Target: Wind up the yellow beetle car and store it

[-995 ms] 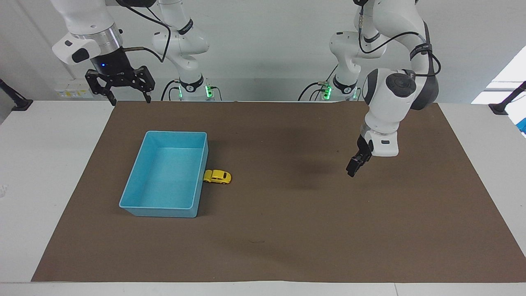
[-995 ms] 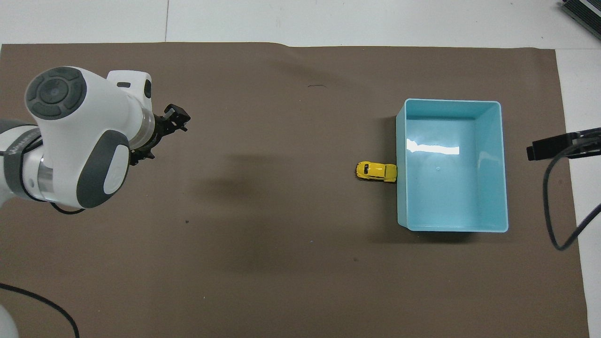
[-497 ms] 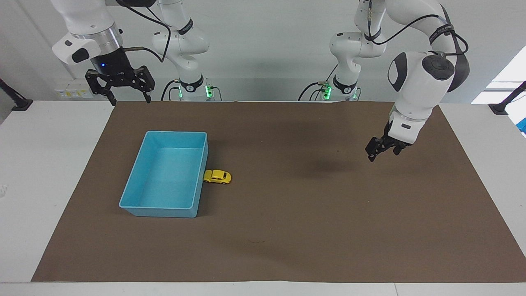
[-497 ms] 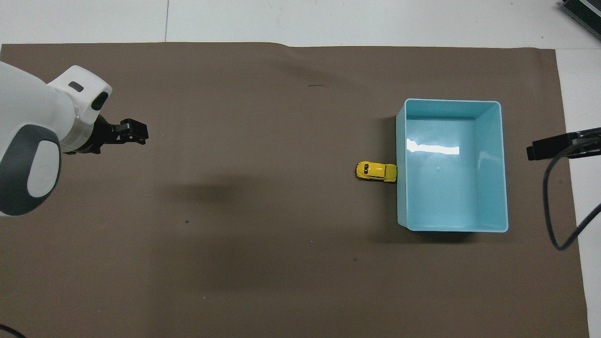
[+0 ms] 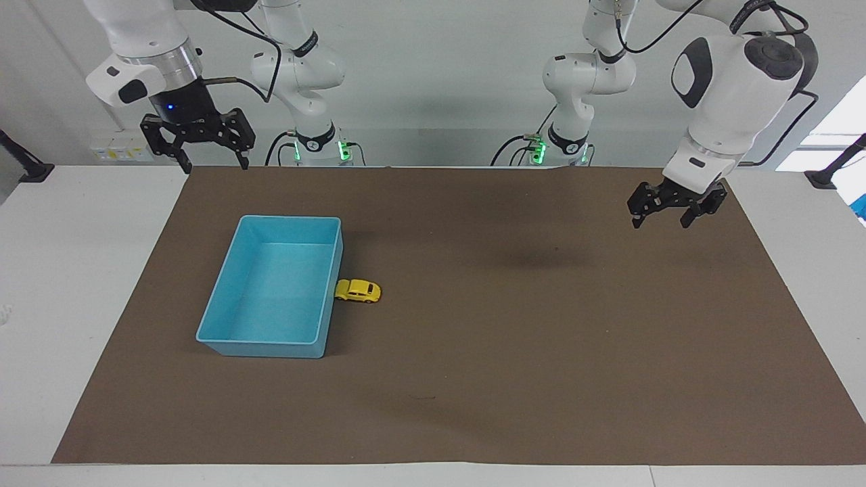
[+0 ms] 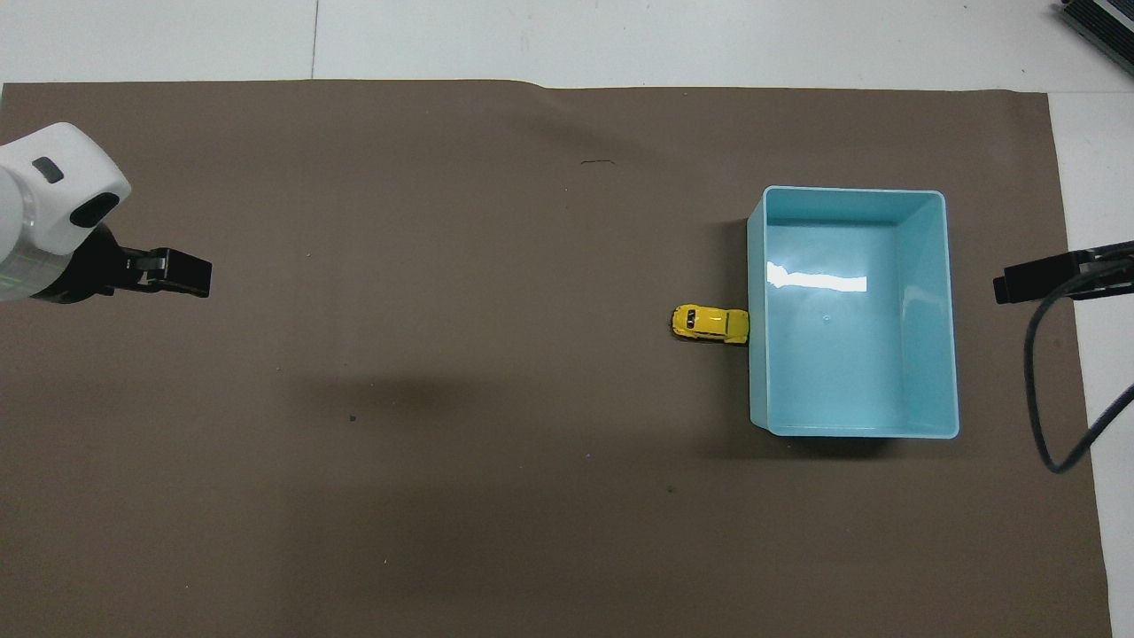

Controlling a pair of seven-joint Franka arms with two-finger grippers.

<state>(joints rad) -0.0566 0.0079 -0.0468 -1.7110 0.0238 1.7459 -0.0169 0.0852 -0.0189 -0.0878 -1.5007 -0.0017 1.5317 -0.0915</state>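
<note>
Facing view, scanned from its left edge across.

Right gripper (image 5: 210, 159): fingers spread wide, nothing held, parked high over the mat's (image 5: 514, 379) short edge at the right arm's end. This arm is treated as waiting.

Bin (image 5: 223, 341): light blue, nothing seen inside, below and on the left arm's side of the right fingers, well apart from them.

Car (image 5: 358, 291): yellow beetle, upright on its wheels on the mat, one end against or just beside the bin's long wall on the side toward the left arm. Actual contact cannot be told. It is not yet in the bin, so by judgement neither winding nor storing is done. It lies well apart from both sets of fingers.

Left gripper (image 5: 670, 210): fingers open, empty, raised over the mat near the left arm's end, with a wide stretch of bare mat between them and the car.

Step in hand, by judgement: the pick for winding.
- Car is tiny, so the fingers are best narrowed before descent.
- One end is blocked by the bin wall; the body is better pinched across its flanks, from above.
- Descent is kept clear of the rim, else the bin gets shoved.
- Wheels must stay pressed on the mat for the pull-back; a roof-high pinch is likely to slip.
- For storing, the car is lifted clear of the wall and released low inside.
</note>
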